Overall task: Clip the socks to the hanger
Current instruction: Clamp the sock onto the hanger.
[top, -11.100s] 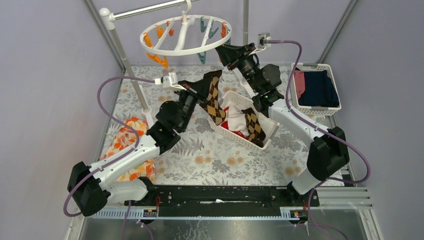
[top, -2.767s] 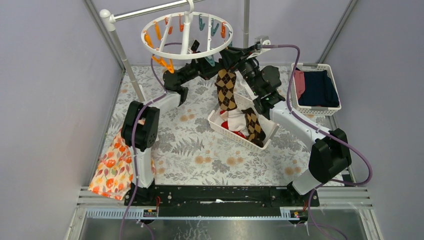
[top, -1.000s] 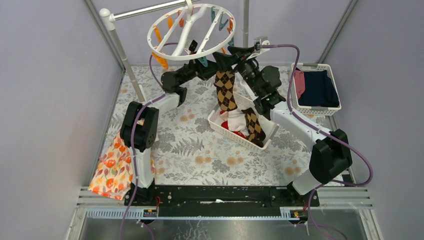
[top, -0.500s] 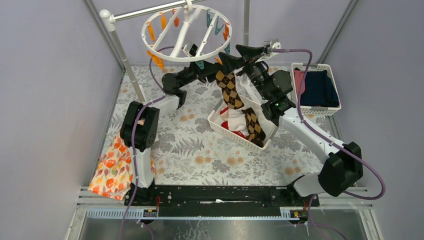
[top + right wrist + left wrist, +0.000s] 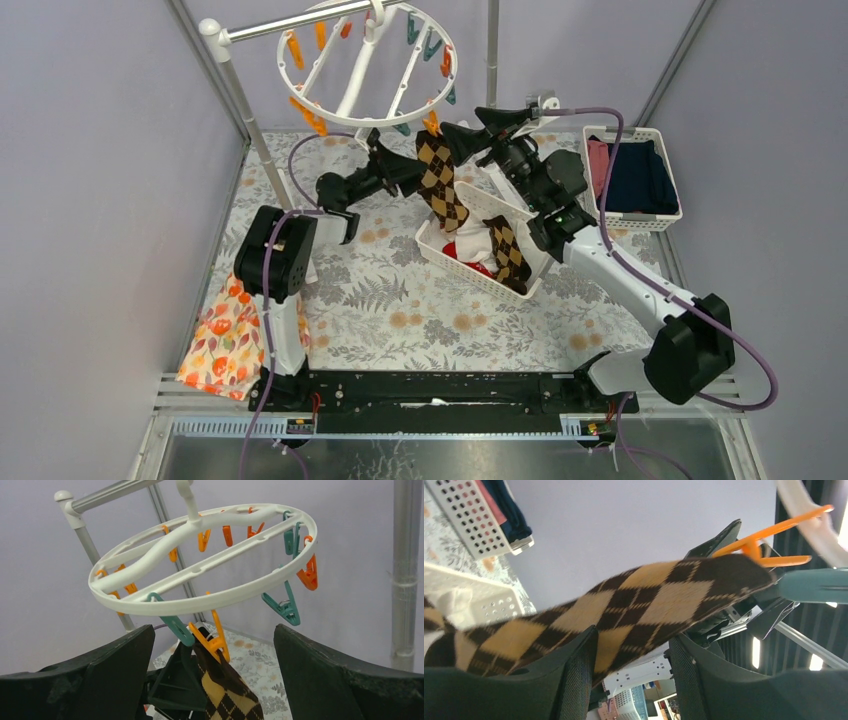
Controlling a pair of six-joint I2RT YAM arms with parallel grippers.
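argyle sock (image 5: 624,610) hangs from orange clothespin (image 5: 214,639), left tool (image 5: 631,665) part open by it.

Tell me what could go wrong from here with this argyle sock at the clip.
The orange clothespin seems to bite only the cuff edge of the argyle sock, so it could slip free as the left pincer, part open, lets go. Any pull by that pincer could drag on the tilted hanger. The open right pincer sits close below the ring and might knock it.
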